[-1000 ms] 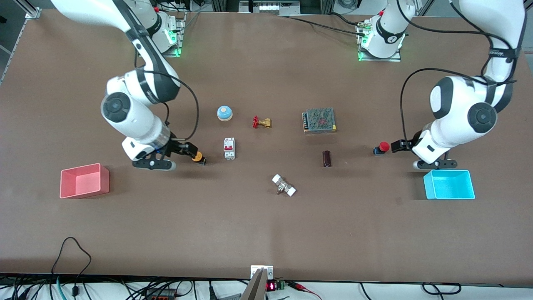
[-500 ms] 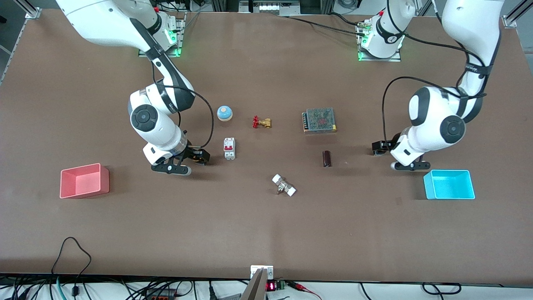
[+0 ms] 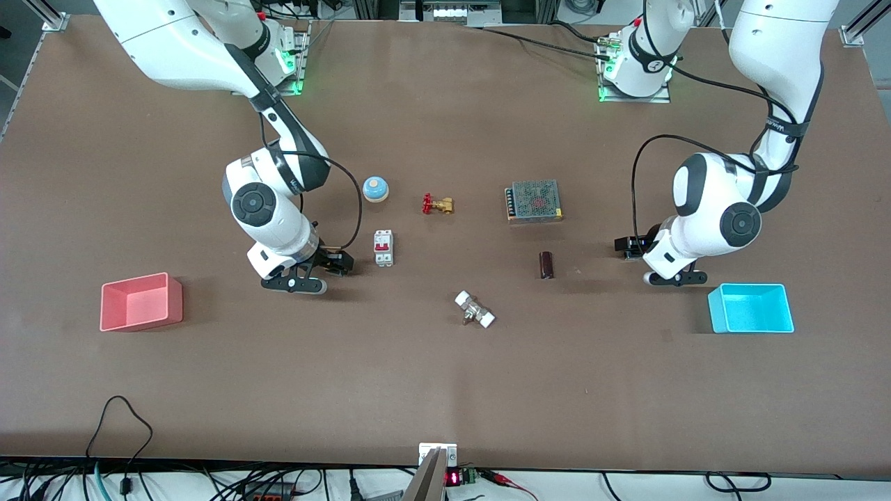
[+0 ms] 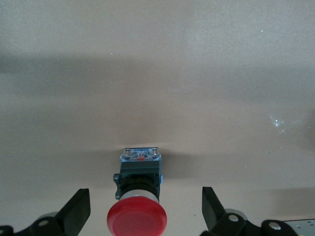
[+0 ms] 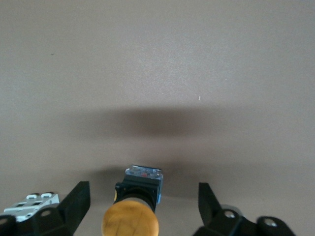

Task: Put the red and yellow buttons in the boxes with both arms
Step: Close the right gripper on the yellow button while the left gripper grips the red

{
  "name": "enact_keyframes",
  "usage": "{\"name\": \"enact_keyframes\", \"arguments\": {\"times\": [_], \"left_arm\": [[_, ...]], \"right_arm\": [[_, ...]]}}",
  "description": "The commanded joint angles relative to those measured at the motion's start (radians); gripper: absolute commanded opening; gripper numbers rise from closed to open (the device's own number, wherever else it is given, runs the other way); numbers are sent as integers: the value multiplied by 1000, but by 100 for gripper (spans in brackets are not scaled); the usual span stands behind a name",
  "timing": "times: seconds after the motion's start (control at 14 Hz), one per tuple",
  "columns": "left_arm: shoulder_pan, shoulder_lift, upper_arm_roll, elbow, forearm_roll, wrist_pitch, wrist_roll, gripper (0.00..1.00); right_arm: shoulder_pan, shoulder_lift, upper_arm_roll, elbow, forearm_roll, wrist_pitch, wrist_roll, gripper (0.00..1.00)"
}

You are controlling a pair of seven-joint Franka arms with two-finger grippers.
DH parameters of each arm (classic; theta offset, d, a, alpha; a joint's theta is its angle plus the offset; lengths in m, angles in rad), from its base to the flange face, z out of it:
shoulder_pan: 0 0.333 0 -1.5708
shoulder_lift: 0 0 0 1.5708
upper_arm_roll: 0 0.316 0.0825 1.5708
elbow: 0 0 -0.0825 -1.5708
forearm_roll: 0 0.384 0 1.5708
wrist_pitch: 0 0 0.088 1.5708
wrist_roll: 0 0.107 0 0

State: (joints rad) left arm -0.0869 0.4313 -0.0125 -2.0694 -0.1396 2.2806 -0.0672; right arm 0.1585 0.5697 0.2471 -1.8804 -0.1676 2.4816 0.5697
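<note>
The red button [image 4: 137, 216] lies on the table between the open fingers [image 4: 78, 211] of my left gripper [image 4: 145, 210], not touched. In the front view that gripper [image 3: 626, 247] covers it, beside the cyan box [image 3: 752, 308]. The yellow button [image 5: 131, 221] lies between the open fingers [image 5: 78, 204] of my right gripper [image 5: 142, 205], also untouched. In the front view that gripper [image 3: 341, 262] hides it, next to the white circuit breaker. The pink-red box [image 3: 139, 301] stands empty toward the right arm's end.
A white circuit breaker [image 3: 383, 248], a blue dome bell [image 3: 375, 188], a brass valve [image 3: 437, 204], a mesh-topped power supply [image 3: 534, 200], a dark cylinder [image 3: 546, 265] and a white fitting [image 3: 475, 309] lie in the middle of the table.
Both grippers have moved toward the table's middle and come down round their buttons. The red and yellow caps, seen earlier in the front view, are now covered by the grippers.
</note>
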Motion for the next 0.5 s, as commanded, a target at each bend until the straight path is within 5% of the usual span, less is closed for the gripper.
{"name": "enact_keyframes", "arguments": {"times": [0.0, 0.43], "left_arm": [[-2, 10, 3, -3, -26, 23, 1, 100], [-2, 21, 3, -21, -25, 53, 14, 89]], "right_arm": [[6, 21, 0, 20, -32, 13, 22, 91], [15, 33, 0, 20, -52, 19, 22, 77]]}}
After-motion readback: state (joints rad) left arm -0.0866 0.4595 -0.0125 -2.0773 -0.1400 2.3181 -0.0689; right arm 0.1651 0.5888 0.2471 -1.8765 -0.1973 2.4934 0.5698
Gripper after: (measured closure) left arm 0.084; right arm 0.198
